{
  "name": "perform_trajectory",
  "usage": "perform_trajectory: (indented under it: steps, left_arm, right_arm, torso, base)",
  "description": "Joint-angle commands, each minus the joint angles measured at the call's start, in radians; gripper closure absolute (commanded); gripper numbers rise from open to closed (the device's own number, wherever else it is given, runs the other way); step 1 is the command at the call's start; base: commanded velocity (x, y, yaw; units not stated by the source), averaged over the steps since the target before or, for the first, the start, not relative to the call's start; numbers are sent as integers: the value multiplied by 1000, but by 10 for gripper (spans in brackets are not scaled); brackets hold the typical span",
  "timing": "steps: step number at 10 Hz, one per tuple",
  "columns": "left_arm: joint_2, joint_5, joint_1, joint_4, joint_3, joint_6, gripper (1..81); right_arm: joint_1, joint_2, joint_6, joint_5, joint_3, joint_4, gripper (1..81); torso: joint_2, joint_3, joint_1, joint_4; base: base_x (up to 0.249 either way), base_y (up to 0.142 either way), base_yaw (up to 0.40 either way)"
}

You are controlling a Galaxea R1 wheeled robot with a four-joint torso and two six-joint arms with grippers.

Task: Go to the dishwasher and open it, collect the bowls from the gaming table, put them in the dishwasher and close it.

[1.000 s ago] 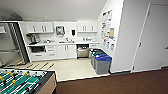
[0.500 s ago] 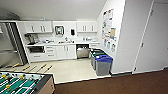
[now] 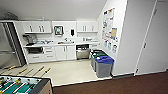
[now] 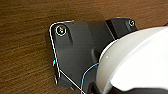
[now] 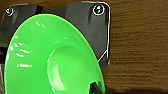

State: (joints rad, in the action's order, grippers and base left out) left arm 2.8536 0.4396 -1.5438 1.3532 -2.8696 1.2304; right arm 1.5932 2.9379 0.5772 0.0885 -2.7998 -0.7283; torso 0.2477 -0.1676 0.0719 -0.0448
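My right claw [image 5: 96,88] pinches the rim of the glossy lime green plastic bowl [image 5: 50,57], which is held tilted above my dark base on brown carpet. At my left wrist a smooth white rounded shape [image 4: 135,60] bulks large over the same carpet, with a thin blue cable curling beside it. Whether my left claw is spread or pressed together, I cannot tell.

Ahead, the brushed stainless-steel dishwasher [image 3: 82,53] stands under the white counter at about twelve o'clock, across a pale floor. Grey bins with blue and green lids [image 3: 103,65] stand near it at one o'clock, against the wall. The green-field foosball table [image 3: 22,86] is close by at about eight o'clock. The tall steel fridge [image 3: 7,45] is at ten o'clock.
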Motion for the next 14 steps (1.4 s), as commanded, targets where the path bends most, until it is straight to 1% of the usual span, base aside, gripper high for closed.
perform_trajectory:
  steps: [1,14]
  left_arm:
    - [-23,-16,47,-5,-13,-3,811]
    - [-25,-16,47,-5,-13,-3,811]
  right_arm:
    - [-40,-18,1,-36,-10,-3,811]
    - [-38,-17,1,-38,-10,-5,811]
  torso:
    - [0,0,0,0]
    - [0,0,0,0]
  base:
    - [163,0,0]
    - [162,0,0]
